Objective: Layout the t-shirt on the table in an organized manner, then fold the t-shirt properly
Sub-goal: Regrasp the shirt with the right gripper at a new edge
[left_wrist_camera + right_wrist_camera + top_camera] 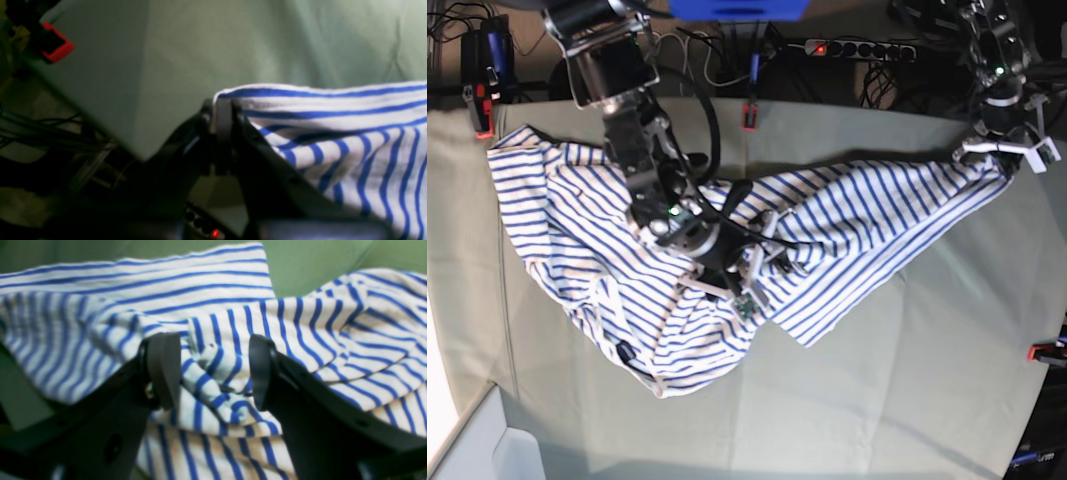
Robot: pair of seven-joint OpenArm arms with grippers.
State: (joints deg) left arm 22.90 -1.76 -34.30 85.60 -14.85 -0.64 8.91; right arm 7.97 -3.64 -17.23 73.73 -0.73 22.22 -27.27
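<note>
t-shirt point(607, 225) sprawled crumpled from upper left to upper right of the table point(907, 380). Mid-frame, right gripper point(752, 275) sits jaws wide apart over a bunched fold, not pinching. Upper right, left gripper point(997, 150) clamped tight on shirt corner.

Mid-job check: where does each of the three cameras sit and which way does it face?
Left wrist: behind the left gripper, shut on the t-shirt edge, facing the table corner.
Right wrist: behind the open right gripper, jaws straddling bunched fabric.
Base: overhead, looking down; both arms show.
All views share the t-shirt.
</note>
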